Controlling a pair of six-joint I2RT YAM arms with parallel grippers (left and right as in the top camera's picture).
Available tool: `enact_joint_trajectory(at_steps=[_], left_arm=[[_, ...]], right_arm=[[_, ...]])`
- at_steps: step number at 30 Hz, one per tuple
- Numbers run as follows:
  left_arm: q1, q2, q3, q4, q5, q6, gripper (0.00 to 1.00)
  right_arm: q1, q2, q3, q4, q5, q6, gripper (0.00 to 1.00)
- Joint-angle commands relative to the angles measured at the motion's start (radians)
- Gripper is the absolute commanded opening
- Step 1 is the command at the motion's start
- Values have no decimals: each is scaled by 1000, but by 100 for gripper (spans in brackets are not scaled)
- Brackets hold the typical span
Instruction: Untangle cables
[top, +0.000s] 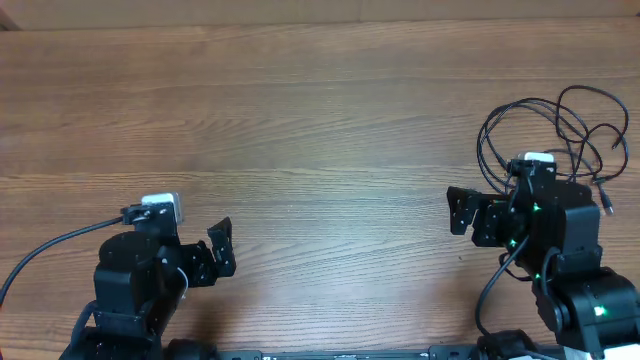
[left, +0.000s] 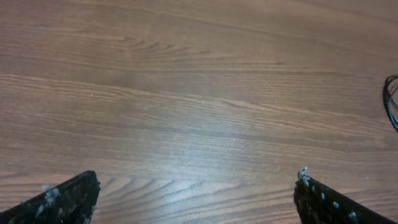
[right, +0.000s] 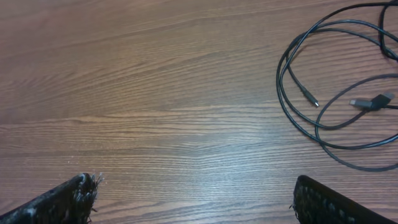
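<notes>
Left end effector (top: 215, 255): jaws spread wide, nothing between them; it sits over bare wood at the near left of the bench (top: 300, 120); in the left wrist view (left: 194, 180) only the two dark fingertips (left: 74, 196) show at the lower corners, with wood grain between them
Right end effector (top: 468, 215): also fully open and gripping nothing; it sits at the near right of the bench, beside the cables but not touching them; in the right wrist view (right: 193, 183) its fingertips (right: 317, 202) frame bare wood
Cables (top: 556, 130): thin black cords lying in loose overlapping loops at the far right of the bench, partly hidden by the right arm from above; the right wrist view shows them (right: 281, 93) up and to the right of the fingers, flat on the wood; a sliver of a loop (left: 392, 102) shows at the right edge of the left wrist view
Plugs: one small plug (right: 311, 98) lies free inside the loops; a larger connector (right: 373, 101) lies just right of it
Thick lead (top: 50, 245): runs from the left arm off the left edge
</notes>
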Motion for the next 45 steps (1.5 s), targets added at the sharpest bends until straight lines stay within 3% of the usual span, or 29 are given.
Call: enact_joint_trajectory(at_steps=[1, 9, 16, 34, 41, 45], left_arm=[[3, -2, -10, -27, -13, -6, 99], [3, -2, -10, -66, -13, -6, 100], [3, -2, -10, -67, -13, -6, 100], [3, -2, -10, -67, -13, -6, 100], [3, -2, -10, -67, -13, -6, 100], [3, -2, -10, -67, -13, -6, 99]], right_arm=[[-2, 11, -5, 3, 13, 6, 100], [-4, 27, -5, 3, 65, -42, 100], [-9, -80, -39, 169, 98, -74, 100], [-23, -710, -700, 871, 72, -80, 100], [-97, -772, -855, 1081, 2, -80, 100], [-142, -772, -889, 1115, -14, -80, 100]])
